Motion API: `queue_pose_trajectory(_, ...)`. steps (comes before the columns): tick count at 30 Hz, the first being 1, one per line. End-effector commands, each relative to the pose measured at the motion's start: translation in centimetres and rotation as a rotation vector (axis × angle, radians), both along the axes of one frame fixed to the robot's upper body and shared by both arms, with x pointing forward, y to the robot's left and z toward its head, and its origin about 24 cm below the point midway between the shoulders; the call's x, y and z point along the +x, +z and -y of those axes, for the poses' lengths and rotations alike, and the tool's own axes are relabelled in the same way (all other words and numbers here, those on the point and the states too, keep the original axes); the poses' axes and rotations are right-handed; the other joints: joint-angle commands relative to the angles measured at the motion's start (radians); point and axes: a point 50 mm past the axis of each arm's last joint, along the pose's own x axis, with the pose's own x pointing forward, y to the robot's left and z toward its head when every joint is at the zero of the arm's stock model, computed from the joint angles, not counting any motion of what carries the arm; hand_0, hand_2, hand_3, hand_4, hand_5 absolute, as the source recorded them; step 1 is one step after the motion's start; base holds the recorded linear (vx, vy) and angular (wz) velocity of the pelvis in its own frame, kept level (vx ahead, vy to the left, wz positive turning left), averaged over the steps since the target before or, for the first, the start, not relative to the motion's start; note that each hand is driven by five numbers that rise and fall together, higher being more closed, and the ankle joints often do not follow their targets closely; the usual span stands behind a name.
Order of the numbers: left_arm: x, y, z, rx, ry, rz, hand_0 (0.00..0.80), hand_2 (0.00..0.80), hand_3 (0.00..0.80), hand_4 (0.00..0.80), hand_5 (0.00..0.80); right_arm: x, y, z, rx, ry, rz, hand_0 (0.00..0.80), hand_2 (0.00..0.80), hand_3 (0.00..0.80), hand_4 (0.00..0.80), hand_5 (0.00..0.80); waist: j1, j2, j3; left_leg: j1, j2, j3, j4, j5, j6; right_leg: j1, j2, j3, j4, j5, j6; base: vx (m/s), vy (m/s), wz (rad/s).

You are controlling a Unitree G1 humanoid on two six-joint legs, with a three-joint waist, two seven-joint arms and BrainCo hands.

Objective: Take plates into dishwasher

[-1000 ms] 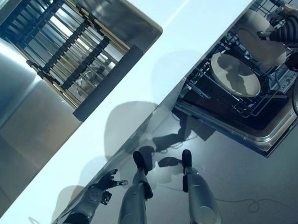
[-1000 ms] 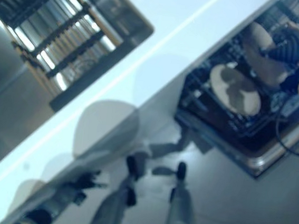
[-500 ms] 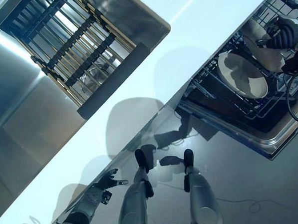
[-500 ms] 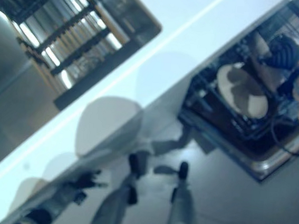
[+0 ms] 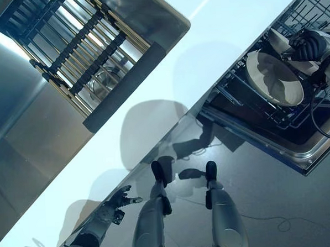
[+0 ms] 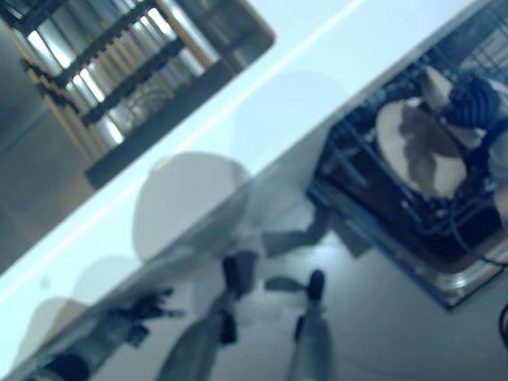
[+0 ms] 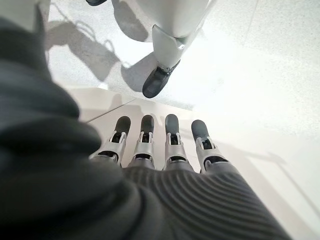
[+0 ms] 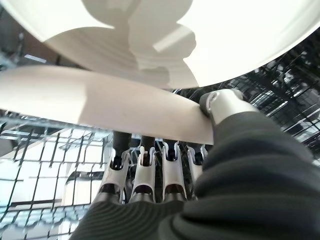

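Two plates (image 5: 274, 78) in dishwasher rack (image 5: 314, 5), right of counter (image 5: 168, 79); sink (image 5: 89, 50) left.

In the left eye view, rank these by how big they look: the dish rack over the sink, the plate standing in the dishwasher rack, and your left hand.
1. Dish rack, by far the largest.
2. Plate in the dishwasher rack.
3. Left hand, smallest, hanging open by the counter edge.

Each lies at a different distance from the camera, so this ranks apparent size only.
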Motion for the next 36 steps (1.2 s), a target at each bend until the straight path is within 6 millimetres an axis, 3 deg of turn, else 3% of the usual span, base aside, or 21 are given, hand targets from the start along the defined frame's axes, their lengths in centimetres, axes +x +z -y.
queue_pose_trajectory(1, 2.6, 2.3, -2.1, 0.05, 0.046, 0.088, 0.0, 0.0, 0.0, 0.0, 0.0, -0.4, 3.5, 0.8, -0.071, -0.072, 0.074, 0.8, 0.8, 0.8, 0.8, 0.8, 0.019, 0.03, 0.008, -0.019, -0.062, -0.04, -0.004, -0.038, -0.014, -0.097, 0.062, -0.053, 0.235, -0.137, -0.045, 0.0, 0.0, 0.0)
queue_pose_trajectory(11, 2.7, 2.4, -1.6, 0.029, 0.045, 0.1, 0.0, 0.0, 0.0, 0.0, 0.0, -0.7, 3.0, 3.4, -0.067, -0.227, 0.073, 0.8, 0.8, 0.8, 0.8, 0.8, 0.016, 0.044, 0.021, -0.023, -0.063, -0.039, -0.004, -0.036, -0.017, -0.099, 0.057, -0.052, 0.216, -0.123, -0.041, -0.008, 0.024, 0.0)
queue_pose_trajectory(21, 2.9, 2.6, -1.8, 0.026, 0.056, 0.105, 0.0, 0.0, 0.0, 0.0, 0.0, -1.5, 2.8, 5.2, -0.082, -0.337, 0.092, 0.8, 0.8, 0.8, 0.8, 0.8, 0.013, 0.036, 0.022, -0.027, -0.062, -0.036, -0.004, -0.035, -0.016, -0.096, 0.058, -0.047, 0.19, -0.103, -0.033, -0.001, 0.003, 0.0)
queue_pose_trajectory(23, 2.9, 2.7, -1.9, 0.027, 0.061, 0.106, 0.0, 0.0, 0.0, 0.0, 0.0, -1.7, 2.4, 5.7, -0.078, -0.365, 0.095, 0.449, 0.449, 0.449, 0.449, 0.449, 0.011, 0.032, 0.023, -0.025, -0.061, -0.037, -0.004, -0.036, -0.016, -0.094, 0.059, -0.044, 0.182, -0.096, -0.03, 0.0, 0.0, 0.0)
queue_pose_trajectory(24, 3.0, 2.7, -1.9, 0.027, 0.062, 0.107, 0.0, 0.0, 0.0, 0.0, 0.0, -1.8, 2.4, 5.9, -0.07, -0.371, 0.101, 0.157, 0.157, 0.157, 0.157, 0.157, 0.011, 0.03, 0.023, -0.026, -0.061, -0.036, -0.004, -0.036, -0.015, -0.093, 0.059, -0.043, 0.179, -0.094, -0.029, 0.0, 0.0, 0.0)
queue_pose_trajectory(25, 3.0, 2.7, -1.9, 0.027, 0.062, 0.108, 0.0, 0.0, 0.0, 0.0, 0.0, -1.8, 2.3, 6.0, -0.062, -0.378, 0.1, 0.0, 0.0, 0.0, 0.0, 0.0, 0.011, 0.029, 0.023, -0.026, -0.06, -0.036, -0.004, -0.037, -0.015, -0.093, 0.059, -0.043, 0.179, -0.094, -0.029, 0.0, 0.0, 0.0)
queue_pose_trajectory(36, 3.1, 2.9, -2.2, 0.028, 0.074, 0.11, 0.0, 0.0, 0.0, 0.0, 0.0, -2.2, 1.9, 6.8, -0.034, -0.409, 0.124, 0.0, 0.0, 0.0, 0.0, 0.0, 0.014, 0.018, 0.017, -0.021, -0.062, -0.042, -0.004, -0.041, -0.011, -0.081, 0.06, -0.04, 0.167, -0.088, -0.025, 0.0, 0.0, 0.0)
